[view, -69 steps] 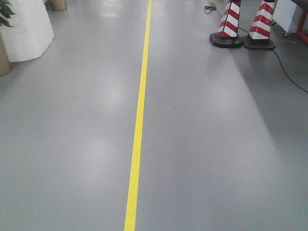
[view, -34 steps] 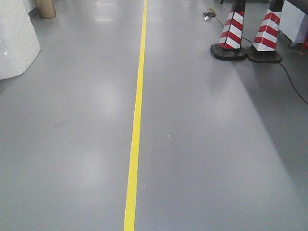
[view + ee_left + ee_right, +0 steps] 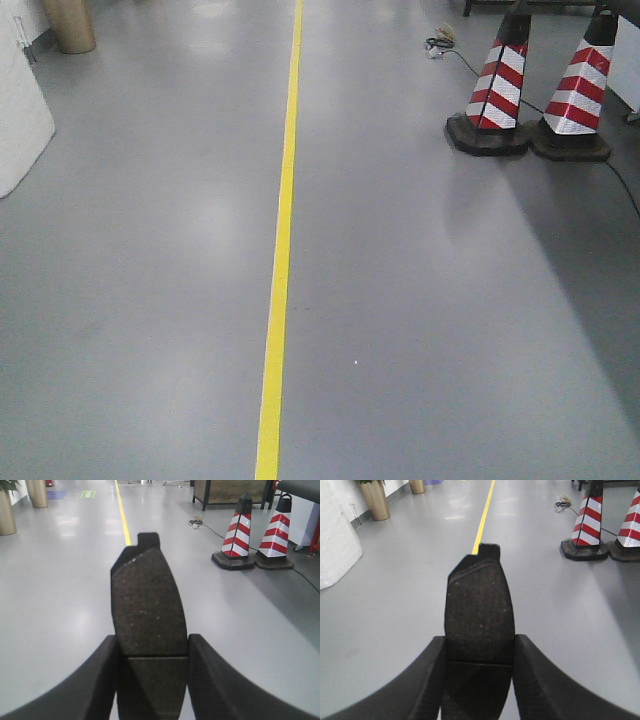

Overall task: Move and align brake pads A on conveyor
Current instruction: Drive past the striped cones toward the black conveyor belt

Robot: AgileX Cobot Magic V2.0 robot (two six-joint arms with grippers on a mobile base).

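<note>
While aloft, brake pads [image 3: 149, 605] [image 3: 480, 610] between jaws.

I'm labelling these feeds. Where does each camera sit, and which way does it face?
Front view: robot's front, tilted down at the grey floor, yellow line and striped cones; no robot body shows.
Left wrist: behind the left gripper, facing forward; jaws clamp the left brake pad.
Right wrist: behind the right gripper, facing forward; jaws clamp the right brake pad.
Shared: yellow line, striped cones.
</note>
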